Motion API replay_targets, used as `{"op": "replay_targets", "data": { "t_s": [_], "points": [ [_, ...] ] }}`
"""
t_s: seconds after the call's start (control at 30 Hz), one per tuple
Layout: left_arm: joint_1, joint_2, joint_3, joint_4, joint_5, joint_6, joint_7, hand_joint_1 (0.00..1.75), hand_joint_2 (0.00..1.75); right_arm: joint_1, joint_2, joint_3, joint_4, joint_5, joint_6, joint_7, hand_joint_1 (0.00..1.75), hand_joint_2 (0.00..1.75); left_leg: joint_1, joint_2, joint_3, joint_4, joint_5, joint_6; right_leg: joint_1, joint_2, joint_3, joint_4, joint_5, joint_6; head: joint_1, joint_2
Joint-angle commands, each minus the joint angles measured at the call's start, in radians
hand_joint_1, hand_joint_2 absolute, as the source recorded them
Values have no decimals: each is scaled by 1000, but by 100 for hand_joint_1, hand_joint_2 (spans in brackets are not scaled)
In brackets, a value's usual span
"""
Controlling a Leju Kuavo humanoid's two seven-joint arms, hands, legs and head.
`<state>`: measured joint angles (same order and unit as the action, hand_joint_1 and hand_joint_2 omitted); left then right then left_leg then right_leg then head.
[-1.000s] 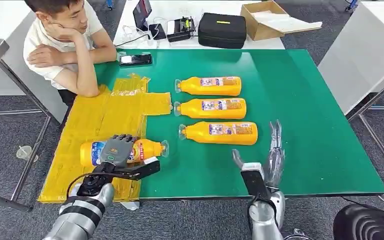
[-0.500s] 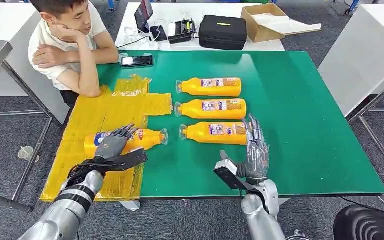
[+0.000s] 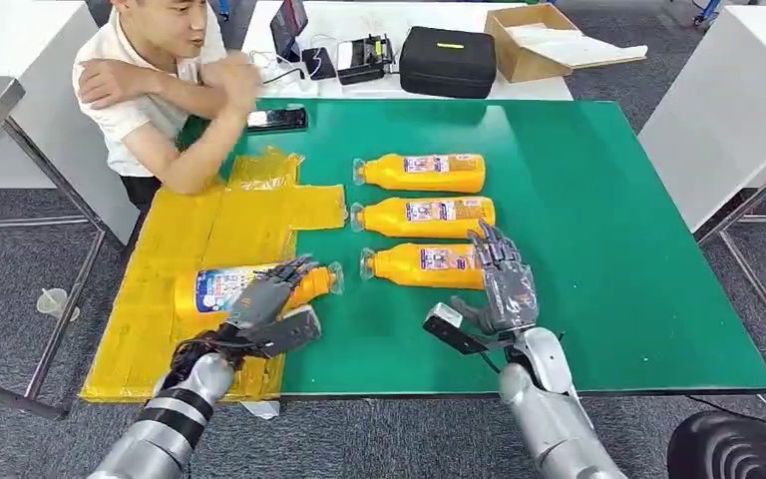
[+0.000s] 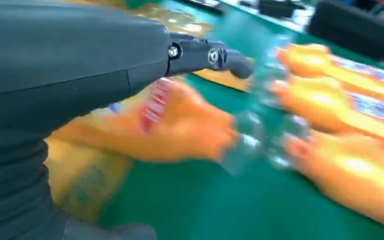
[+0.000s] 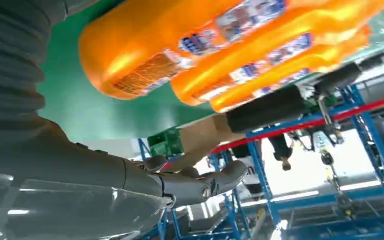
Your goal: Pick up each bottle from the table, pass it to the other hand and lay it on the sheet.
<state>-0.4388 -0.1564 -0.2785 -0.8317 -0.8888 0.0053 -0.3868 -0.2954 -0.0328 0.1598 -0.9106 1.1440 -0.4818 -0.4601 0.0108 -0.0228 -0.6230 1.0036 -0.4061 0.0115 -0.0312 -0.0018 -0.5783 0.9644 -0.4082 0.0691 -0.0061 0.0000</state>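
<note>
One orange bottle (image 3: 221, 289) lies on its side on the yellow sheet (image 3: 190, 235), its clear cap end past the sheet's edge over the green table (image 3: 598, 230). My left hand (image 3: 271, 299) hovers over its neck with fingers spread, holding nothing; the left wrist view shows this bottle (image 4: 180, 127) blurred beyond the hand (image 4: 80, 75). Three more orange bottles lie in a row: far (image 3: 421, 172), middle (image 3: 427, 214), near (image 3: 421, 264). My right hand (image 3: 499, 284) is spread open at the near bottle's base end (image 5: 145, 55), fingers reaching past it.
A person (image 3: 155, 85) sits at the table's far left corner with an arm raised over the sheet's far end. A phone (image 3: 277, 118) lies near them. A black case (image 3: 446, 60) and a cardboard box (image 3: 529, 40) stand on the white table behind.
My left hand came off the bottle on the sheet and slid toward its neck. My right hand moved forward and left to the near bottle's base. The person lifted an arm.
</note>
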Motion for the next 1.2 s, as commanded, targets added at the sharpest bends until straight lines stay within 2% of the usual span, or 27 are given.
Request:
{"op": "replay_targets", "data": {
  "t_s": [0.03, 0.23, 0.33, 0.43, 0.63, 0.73, 0.8, 0.87, 0.9, 1.0, 1.2],
  "points": [
    [125, 6, -171, -312, 94, -18, 12, 0, 175, -42, -85, 34, 120, 48, 32, 63, 0, 175, 1, 4, 3, 1, -3, 0, 1, 2, 2, 0, -2, -4, -1, 0],
    [125, 23, -197, -334, 105, -8, 15, 0, 175, -47, -92, 31, 137, 45, 51, 61, 0, 175, 0, 2, -1, 0, -2, 0, 1, 1, -1, 0, -1, -2, -1, 0],
    [162, 24, -234, -448, 92, 19, 13, 0, 175, -62, -134, 30, 180, 90, 72, 118, 0, 175, 0, 3, -1, 0, -2, 0, 1, 1, -2, 0, -1, -3, -1, 0],
    [182, 21, -264, -508, 73, 30, 29, 0, 175, -85, -160, 22, 230, 80, 103, 111, 0, 175, 0, 3, -1, 1, -2, 0, 1, 0, -2, 0, -1, -3, -1, 0],
    [175, -10, -204, -466, 119, 56, 39, 0, 175, -135, -149, 32, 313, 91, 143, 127, 0, 175, 0, 5, 1, 0, -3, 0, 1, 3, 0, 0, -1, -4, -1, 0],
    [164, -22, -190, -434, 121, 53, 25, 0, 175, -173, -144, 39, 396, 78, 201, 121, 0, 175, 0, 3, -1, 0, -1, 0, 1, 2, -2, 0, 0, -3, -1, 0],
    [164, -22, -190, -434, 121, 53, 25, 0, 175, -173, -144, 39, 396, 78, 201, 121, 0, 175, 1, 6, 2, 1, -3, 0, 2, 3, 0, 0, -1, -5, -1, 0],
    [155, -25, -186, -413, 123, 54, 6, 0, 175, -197, -162, 79, 480, 72, 311, 123, 0, 175, 1, 4, 1, 0, -1, 0, 2, 1, -1, -1, 0, -3, -1, 0],
    [148, -27, -183, -399, 131, 55, -1, 0, 175, -207, -182, 90, 517, 49, 390, 116, 175, 175, 1, 4, 2, 0, -2, 0, 2, 1, 1, -1, 0, -4, -1, 0],
    [130, -28, -182, -373, 136, 60, -11, 0, 175, -208, -217, 101, 544, 16, 431, 69, 175, 175, 1, 1, 2, 0, -1, 1, 1, -1, 1, -1, 0, -2, -1, 0],
    [129, -28, -182, -372, 137, 60, -12, 0, 175, -209, -215, 103, 544, 15, 432, 69, 175, 175, 1, 3, 9, 0, -2, 1, 2, 0, 2, -2, 0, -3, 0, 0]
  ]
}}
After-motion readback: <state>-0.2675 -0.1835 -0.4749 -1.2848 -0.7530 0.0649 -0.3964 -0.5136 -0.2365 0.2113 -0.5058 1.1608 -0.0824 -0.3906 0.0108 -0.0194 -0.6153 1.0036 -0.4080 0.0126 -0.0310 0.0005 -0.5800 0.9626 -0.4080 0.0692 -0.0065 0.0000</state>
